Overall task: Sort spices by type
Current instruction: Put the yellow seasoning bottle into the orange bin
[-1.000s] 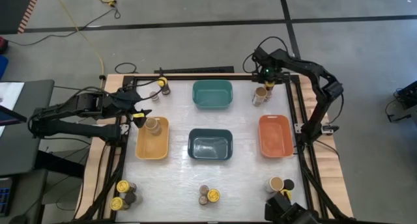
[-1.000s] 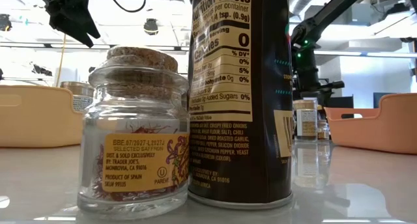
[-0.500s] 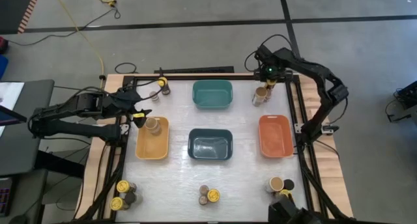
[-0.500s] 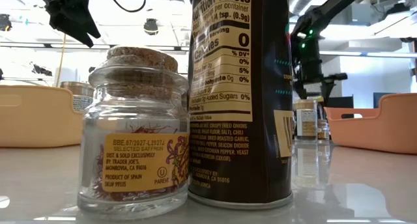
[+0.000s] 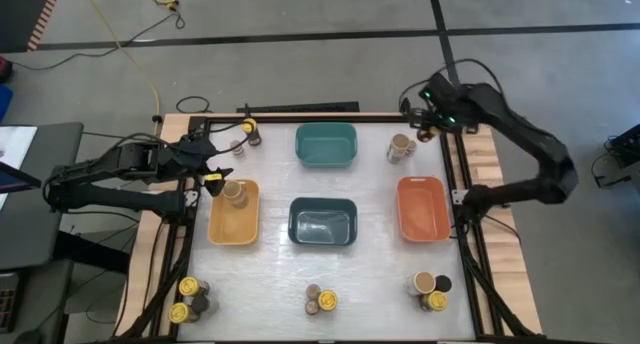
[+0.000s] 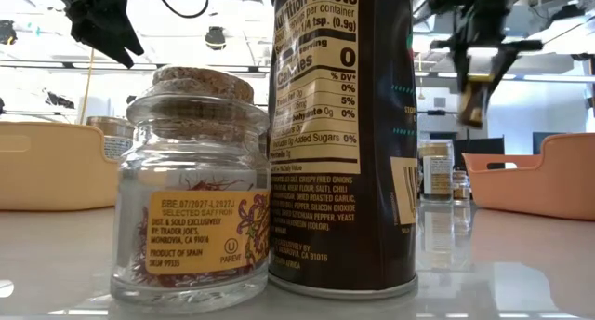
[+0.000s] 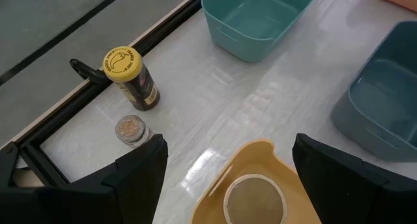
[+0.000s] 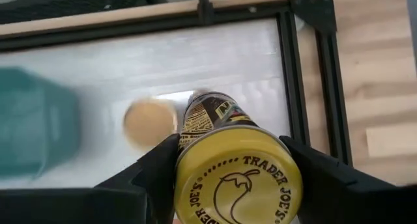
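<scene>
My right gripper (image 5: 428, 130) hangs above the table's far right corner, shut on a yellow-lidded spice jar (image 8: 238, 182). In the low view the jar (image 6: 472, 97) hangs high over the table. A tan-topped jar (image 5: 401, 146) stands on its base beside it. My left gripper (image 5: 214, 176) is open and holds nothing above the far end of the yellow bin (image 5: 234, 226), where a tan-topped jar (image 7: 254, 199) stands. A yellow-lidded jar (image 7: 131, 78) and a small brown-topped jar (image 7: 130, 128) stand at the far left. My right gripper pinches the jar's upper end, just below the yellow lid (image 8: 195, 160), between its two fingers (image 8: 154, 168), one on each side. The fingers come from above, slanting down. The jar is lifted clear of the table, lid up, and hangs below the fingers slightly tilted.
A teal bin (image 5: 326, 144) sits far centre, a dark-blue bin (image 5: 323, 222) in the middle, an orange bin (image 5: 422, 208) at the right. Jar clusters stand along the near edge: left (image 5: 188, 298), middle (image 5: 320, 299), right (image 5: 431, 287). A black frame (image 5: 452, 164) rims the table.
My right gripper has risen from the far right jars and swung toward the table's right edge, tipping more steeply downward. The yellow-lidded jar has come up with it, clear of the table. The tan-topped jar has stayed where it was.
</scene>
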You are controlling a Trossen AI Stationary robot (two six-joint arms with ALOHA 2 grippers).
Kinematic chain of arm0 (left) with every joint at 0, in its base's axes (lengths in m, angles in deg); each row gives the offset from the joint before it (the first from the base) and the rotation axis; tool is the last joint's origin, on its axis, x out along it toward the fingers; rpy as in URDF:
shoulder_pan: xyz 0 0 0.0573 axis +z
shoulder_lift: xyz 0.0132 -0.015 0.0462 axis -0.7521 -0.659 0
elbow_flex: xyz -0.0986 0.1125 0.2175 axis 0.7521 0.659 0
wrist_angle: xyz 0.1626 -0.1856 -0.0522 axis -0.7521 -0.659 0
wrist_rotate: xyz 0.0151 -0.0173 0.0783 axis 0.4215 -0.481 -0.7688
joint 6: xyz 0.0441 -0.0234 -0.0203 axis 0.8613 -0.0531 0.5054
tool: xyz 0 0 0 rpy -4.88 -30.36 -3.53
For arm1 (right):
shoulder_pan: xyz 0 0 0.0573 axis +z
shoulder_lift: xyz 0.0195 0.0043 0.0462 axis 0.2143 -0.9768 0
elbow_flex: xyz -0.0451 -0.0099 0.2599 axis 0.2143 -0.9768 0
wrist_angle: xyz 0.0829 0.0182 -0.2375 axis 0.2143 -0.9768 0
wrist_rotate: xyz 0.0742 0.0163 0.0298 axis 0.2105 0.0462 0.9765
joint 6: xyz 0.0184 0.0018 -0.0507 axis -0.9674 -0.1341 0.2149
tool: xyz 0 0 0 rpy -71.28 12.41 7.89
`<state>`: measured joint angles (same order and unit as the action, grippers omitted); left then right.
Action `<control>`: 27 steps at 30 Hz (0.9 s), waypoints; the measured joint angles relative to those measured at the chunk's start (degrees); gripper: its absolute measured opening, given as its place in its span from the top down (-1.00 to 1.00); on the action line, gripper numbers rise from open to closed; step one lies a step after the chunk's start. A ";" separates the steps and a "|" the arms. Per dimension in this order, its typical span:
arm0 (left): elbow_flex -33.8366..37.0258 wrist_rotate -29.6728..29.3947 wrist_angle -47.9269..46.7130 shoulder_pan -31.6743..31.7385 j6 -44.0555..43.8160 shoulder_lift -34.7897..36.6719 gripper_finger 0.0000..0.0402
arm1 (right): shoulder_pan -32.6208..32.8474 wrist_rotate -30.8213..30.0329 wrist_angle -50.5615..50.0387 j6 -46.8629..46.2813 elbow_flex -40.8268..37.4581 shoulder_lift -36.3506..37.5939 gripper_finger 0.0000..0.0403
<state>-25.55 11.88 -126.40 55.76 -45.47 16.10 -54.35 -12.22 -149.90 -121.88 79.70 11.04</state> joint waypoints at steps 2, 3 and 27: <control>0.00 0.00 0.00 0.00 -0.02 0.00 -0.57 | 3.46 0.00 -2.34 -3.13 0.01 2.85 -0.26; 0.00 0.00 0.00 0.00 -0.02 0.00 -0.57 | 5.24 0.00 -3.45 -4.58 0.01 3.96 -0.26; 0.00 -0.02 -0.02 0.00 1.05 0.00 -0.57 | 29.93 -1.76 21.65 -13.09 0.04 -2.76 -0.26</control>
<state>-25.55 11.86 -126.42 55.76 -44.42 16.10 -24.42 -13.98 -128.25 -134.97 79.74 8.28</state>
